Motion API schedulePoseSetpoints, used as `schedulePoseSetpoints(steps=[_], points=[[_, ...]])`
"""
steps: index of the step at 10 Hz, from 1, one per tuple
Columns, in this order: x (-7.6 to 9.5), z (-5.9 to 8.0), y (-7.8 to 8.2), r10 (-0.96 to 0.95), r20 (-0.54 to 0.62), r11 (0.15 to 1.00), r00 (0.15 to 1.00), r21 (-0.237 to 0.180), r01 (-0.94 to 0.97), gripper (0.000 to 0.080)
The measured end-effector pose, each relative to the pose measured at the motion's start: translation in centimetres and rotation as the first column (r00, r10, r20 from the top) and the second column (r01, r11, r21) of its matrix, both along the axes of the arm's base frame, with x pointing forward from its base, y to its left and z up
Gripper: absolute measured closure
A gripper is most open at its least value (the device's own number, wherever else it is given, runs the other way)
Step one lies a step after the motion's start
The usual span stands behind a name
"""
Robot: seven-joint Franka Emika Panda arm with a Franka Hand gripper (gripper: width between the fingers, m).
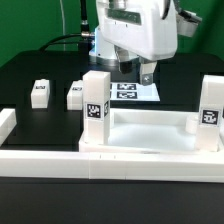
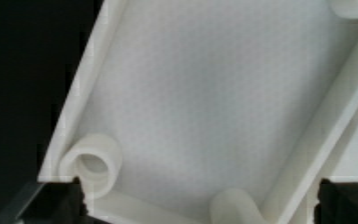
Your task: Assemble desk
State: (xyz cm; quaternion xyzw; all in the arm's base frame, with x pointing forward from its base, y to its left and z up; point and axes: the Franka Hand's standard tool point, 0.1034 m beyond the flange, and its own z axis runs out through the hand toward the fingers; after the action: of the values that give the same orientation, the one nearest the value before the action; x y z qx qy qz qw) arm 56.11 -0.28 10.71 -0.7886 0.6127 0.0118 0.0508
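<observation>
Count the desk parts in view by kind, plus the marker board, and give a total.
Tabletop: 1
Upright legs at the tabletop's ends: 2
Loose legs lying apart from it: 2
Marker board: 1
Total: 6

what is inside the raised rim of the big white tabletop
Only bare white floor shows in the large white rectangular plastic tabletop, plus a few round sockets by its rim in the wrist view. The near rim hides the floor just behind it.

One tabletop, four legs, one marker board
</observation>
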Motion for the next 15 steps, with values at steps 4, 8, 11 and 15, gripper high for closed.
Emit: schedulePoseSetpoints(steps=[4,8,11,15], points=[[-1.7,-1.4,0.8,-0.214,-0.05,0.976,0.976,0.025,0.215,0.015],[-3.6,-4.7,1.0,-0.21,-0.067,0.978,0.975,-0.007,0.21,0.015],[-3.7,-4.9,0.9,-0.212,-0.065,0.977,0.975,-0.009,0.212,0.015],[-5.1,-7.3,0.6,-0.215,-0.095,0.977,0.972,-0.032,0.213,0.015]])
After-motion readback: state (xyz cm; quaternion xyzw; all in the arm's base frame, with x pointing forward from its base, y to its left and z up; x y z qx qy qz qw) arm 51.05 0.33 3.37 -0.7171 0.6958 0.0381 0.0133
